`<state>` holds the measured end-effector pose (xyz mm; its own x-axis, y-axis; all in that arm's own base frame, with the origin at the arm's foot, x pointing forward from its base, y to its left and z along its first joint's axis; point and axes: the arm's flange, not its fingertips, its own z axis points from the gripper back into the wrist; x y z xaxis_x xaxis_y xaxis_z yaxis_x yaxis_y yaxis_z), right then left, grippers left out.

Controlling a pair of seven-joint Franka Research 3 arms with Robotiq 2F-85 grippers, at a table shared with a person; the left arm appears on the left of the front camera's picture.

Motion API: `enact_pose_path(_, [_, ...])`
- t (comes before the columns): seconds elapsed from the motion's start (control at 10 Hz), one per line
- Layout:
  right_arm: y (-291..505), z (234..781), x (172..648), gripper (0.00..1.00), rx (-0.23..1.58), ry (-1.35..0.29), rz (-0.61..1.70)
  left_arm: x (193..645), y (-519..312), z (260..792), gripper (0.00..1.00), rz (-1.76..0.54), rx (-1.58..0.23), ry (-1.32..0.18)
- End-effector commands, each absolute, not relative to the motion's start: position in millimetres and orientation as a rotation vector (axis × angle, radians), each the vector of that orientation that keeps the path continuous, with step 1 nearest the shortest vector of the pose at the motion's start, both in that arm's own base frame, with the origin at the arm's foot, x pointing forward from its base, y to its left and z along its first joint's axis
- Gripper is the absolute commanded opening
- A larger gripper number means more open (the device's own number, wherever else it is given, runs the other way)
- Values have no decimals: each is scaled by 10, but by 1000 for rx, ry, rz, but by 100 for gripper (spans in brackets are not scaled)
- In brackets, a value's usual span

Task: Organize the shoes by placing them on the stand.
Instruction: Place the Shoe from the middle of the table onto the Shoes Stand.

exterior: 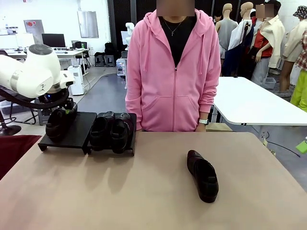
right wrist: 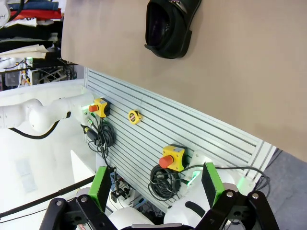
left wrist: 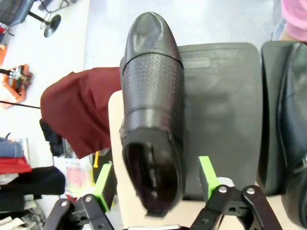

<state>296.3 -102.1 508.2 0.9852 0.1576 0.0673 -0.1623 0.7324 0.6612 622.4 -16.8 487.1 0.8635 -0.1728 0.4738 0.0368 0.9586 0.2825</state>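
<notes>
Left pincer (left wrist: 155,177) spread, seemingly gripping nothing; right pincer (right wrist: 156,184) spread, empty.

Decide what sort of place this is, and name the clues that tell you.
Most likely a robotics lab: a white robot arm reaches in at the table, emergency-stop buttons sit on a slatted panel, and a computer monitor stands in the background.
</notes>
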Motion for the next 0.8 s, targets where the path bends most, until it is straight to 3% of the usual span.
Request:
enact_pose_path(0.0, [-1044, 5123, 2957, 100, 720, 5, 165, 5501, -219, 5211, 100, -161, 268, -502])
enact_pose_path(0.4, [-1044, 5123, 2957, 100, 720, 5, 165, 3727, -95, 5515, 100, -313, -54, -360])
enact_pose_path(0.6, [-1044, 5123, 2957, 100, 720, 5, 165, 3206, 137, 5290, 100, -425, -306, -353])
enact_pose_path(0.7, [-1044, 5123, 2957, 100, 720, 5, 165, 3162, 237, 5191, 100, -445, -448, -393])
